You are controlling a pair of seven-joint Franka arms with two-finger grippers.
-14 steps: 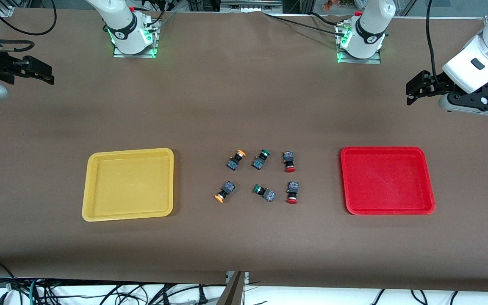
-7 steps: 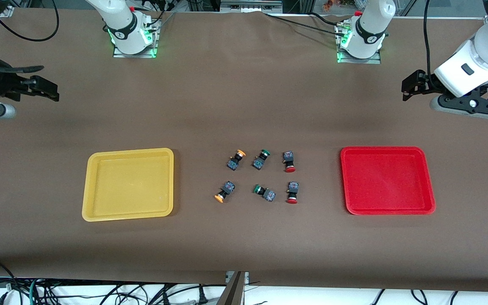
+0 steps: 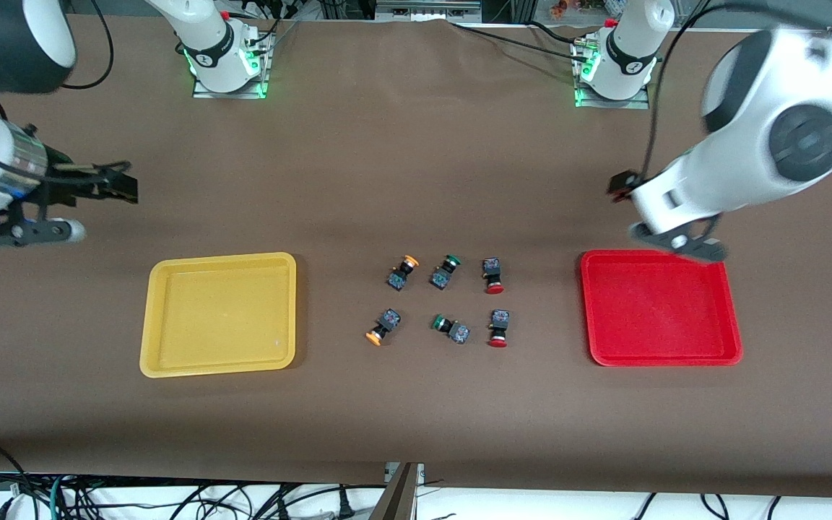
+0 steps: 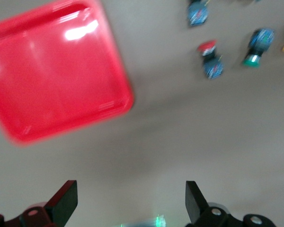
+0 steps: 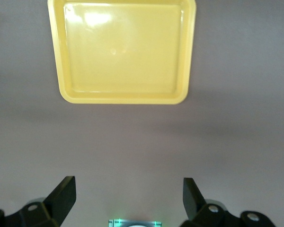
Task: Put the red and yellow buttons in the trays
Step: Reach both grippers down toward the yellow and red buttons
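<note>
Six buttons lie in two rows mid-table. The row farther from the front camera holds a yellow button point(image 3: 403, 272), a green one point(image 3: 445, 271) and a red button point(image 3: 492, 275). The nearer row holds a yellow button point(image 3: 383, 326), a green one point(image 3: 451, 328) and a red button point(image 3: 498, 328). The yellow tray point(image 3: 217, 314) and the red tray point(image 3: 660, 307) are empty. My left gripper point(image 3: 618, 185) is open over bare table by the red tray's rim; its wrist view shows the gripper point(image 4: 130, 202), the red tray point(image 4: 57, 75) and a red button point(image 4: 210, 59). My right gripper point(image 3: 118, 186) is open over bare table by the yellow tray, which shows in its wrist view point(image 5: 123, 52) with the gripper point(image 5: 128, 196).
The two arm bases point(image 3: 224, 58) point(image 3: 614, 61) stand at the table's edge farthest from the front camera. Brown table surface runs between the trays and the buttons. Cables hang below the table's near edge point(image 3: 170, 498).
Both arms have swung inward from the table's ends. The left gripper came down close to the red tray's corner. The right gripper moved toward the yellow tray. Buttons and trays have not moved.
</note>
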